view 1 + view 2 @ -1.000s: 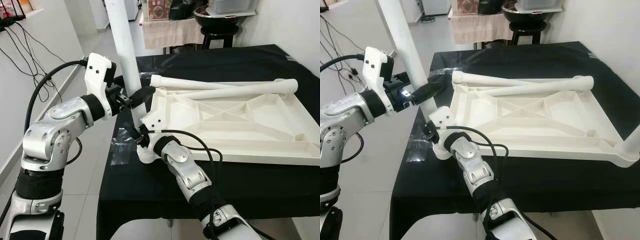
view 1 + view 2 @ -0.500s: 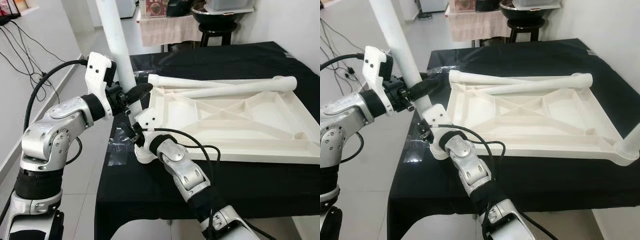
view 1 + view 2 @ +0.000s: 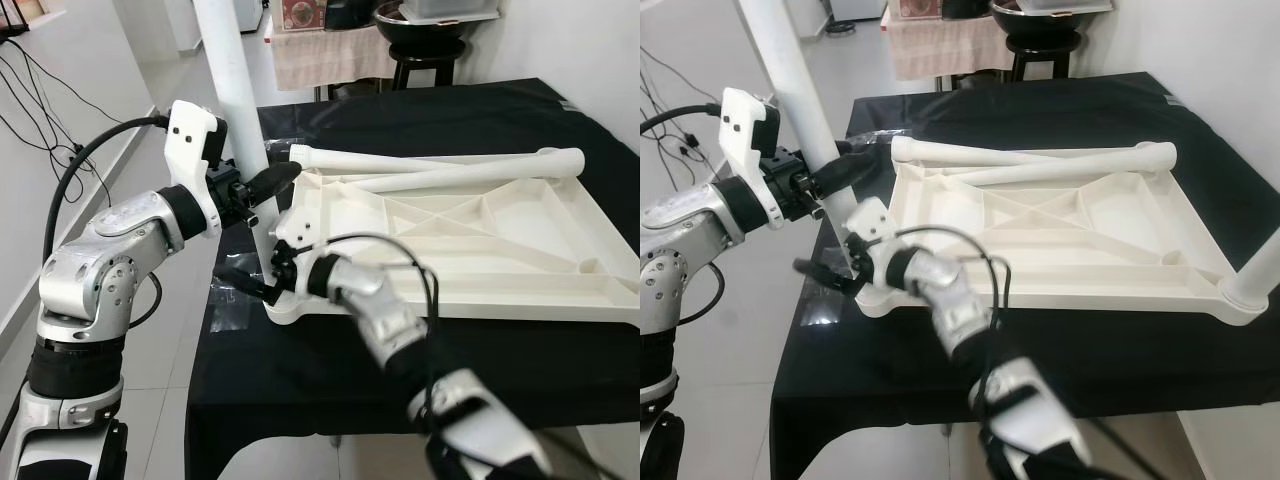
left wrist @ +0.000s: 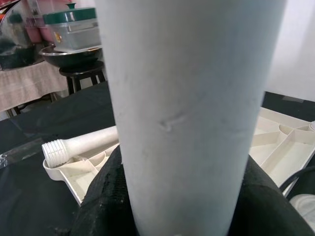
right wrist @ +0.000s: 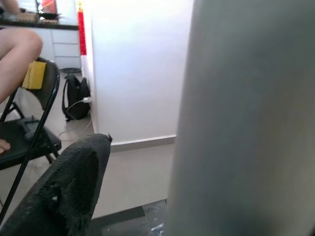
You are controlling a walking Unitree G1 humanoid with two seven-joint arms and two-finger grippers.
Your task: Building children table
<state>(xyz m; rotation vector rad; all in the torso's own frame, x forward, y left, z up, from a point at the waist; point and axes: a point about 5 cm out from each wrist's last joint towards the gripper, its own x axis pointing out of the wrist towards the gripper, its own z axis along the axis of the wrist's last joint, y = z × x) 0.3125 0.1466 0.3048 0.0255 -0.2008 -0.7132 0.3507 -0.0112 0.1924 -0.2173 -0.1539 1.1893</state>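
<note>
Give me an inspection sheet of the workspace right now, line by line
Surface: black cloth over the table.
Job's things: white tabletop lies underside up; upright leg at its near-left corner; two loose legs rest along its far edge.
Clutter: clear plastic wrap at the cloth's left edge.
Grippers: left gripper shut on the upright leg; right gripper open beside the leg's base.
Cables: black cables against the left wall.
Surroundings: stool, draped side table.
</note>
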